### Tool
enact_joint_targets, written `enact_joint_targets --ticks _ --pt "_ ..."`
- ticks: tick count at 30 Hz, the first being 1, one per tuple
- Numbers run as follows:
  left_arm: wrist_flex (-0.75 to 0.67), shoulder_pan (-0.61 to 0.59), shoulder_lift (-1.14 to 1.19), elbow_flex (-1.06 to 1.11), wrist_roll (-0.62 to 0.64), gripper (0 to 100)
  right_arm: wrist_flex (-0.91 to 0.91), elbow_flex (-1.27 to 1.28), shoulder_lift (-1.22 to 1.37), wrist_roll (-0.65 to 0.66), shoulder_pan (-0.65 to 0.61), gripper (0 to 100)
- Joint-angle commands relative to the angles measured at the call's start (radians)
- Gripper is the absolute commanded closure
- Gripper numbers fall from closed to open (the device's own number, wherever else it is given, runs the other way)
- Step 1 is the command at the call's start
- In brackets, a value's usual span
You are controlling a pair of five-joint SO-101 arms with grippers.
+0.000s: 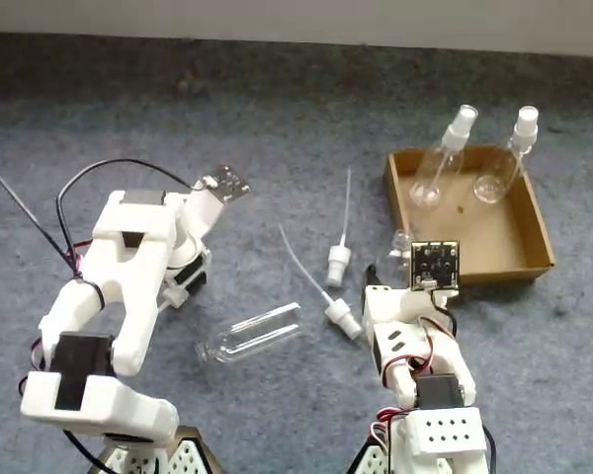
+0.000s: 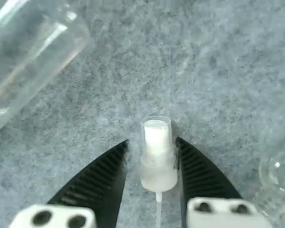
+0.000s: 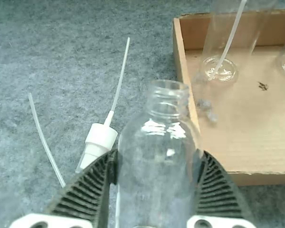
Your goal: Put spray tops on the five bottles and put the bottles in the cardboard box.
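- Between the jaws of the right gripper (image 3: pixel 157 159), a bare bottle (image 3: pixel 159 137) is clamped by its body. Its neck is open and no top is fitted. It is held just beside the outer wall of the box (image 3: pixel 178 57).
- Inside the box, two capped bottles (image 1: pixel 440 163) (image 1: pixel 504 163) are leaned against the far wall, each with a spray top fitted. These two are judged finished.
- On the carpet (image 1: pixel 277 118) between the two arms, a loose bottle (image 1: pixel 252 334) is lying on its side with no top.
- Between that bottle and the box, two loose tops (image 1: pixel 338 262) (image 1: pixel 343 318) are lying on the carpet with their long tubes attached, near the right gripper.
- Farther left, the left gripper (image 2: pixel 152 141) is open around a top on the carpet. This is a spray top with a clear cap, and its tube points back toward the wrist. It is kept well apart from the bare bottle.
- Five bottles can be counted in all.
- Two of the five bottles are judged done. The top between the left jaws and the bare bottle look like the next pair to be joined, and that bottle has not yet been boxed. The loose bottle and loose tops are judged untouched work.
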Motion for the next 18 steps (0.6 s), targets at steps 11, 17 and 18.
enact_joint_targets --ticks 11,17,18 --pt "0.061 0.019 0.024 -0.074 -0.037 86 -0.019 -0.002 -0.004 -0.003 0.004 86.0" --pt "0.054 0.019 0.024 -0.045 -0.075 86 -0.019 -0.002 -0.004 -0.003 0.004 86.0" --pt "0.054 0.019 0.024 -0.039 -0.075 86 -0.019 -0.002 -0.004 -0.003 0.004 86.0"
